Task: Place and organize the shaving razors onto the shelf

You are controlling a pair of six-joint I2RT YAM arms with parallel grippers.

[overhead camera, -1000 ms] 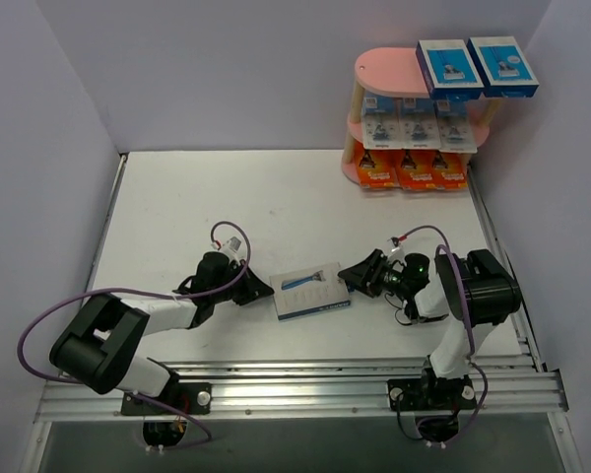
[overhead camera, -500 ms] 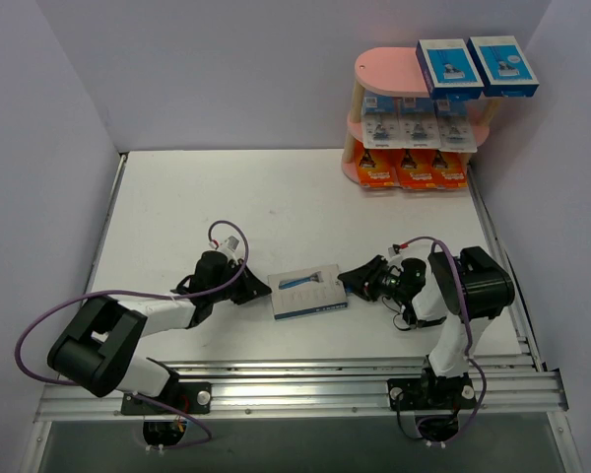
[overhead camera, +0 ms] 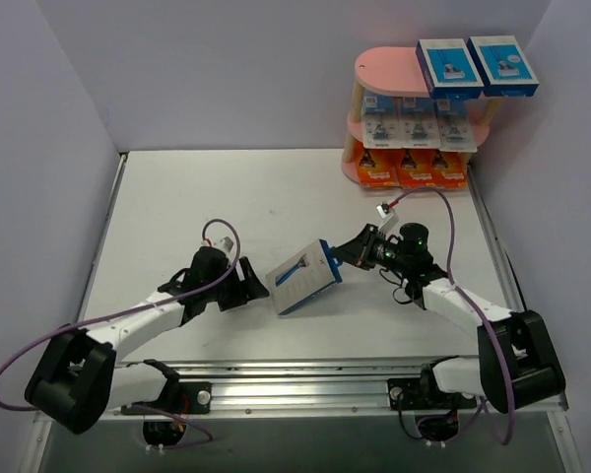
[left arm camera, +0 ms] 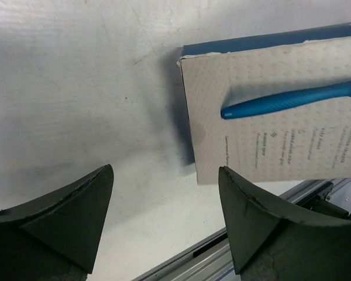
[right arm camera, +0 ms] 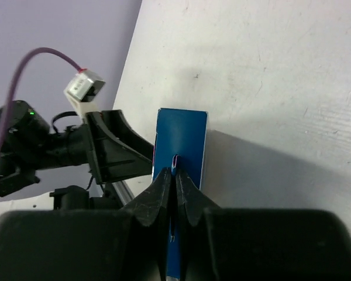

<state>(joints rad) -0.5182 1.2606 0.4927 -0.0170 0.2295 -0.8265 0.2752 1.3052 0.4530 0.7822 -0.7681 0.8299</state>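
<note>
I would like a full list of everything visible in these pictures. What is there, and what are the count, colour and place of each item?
shelf: one, pink, wooden posts, table's far right.
blue boxes: two, blue, shelf's top tier.
blister cards: three, white-blue, middle tier.
orange boxes: three, orange, bottom tier.
razor box: one, pale face, blue sides, tilted at table centre.
table: one, white.
rail: one, silver, near edge.
cables: two, purple, one per arm.
left gripper: black, open, left of the razor box.
right gripper: black, shut on the razor box.
</note>
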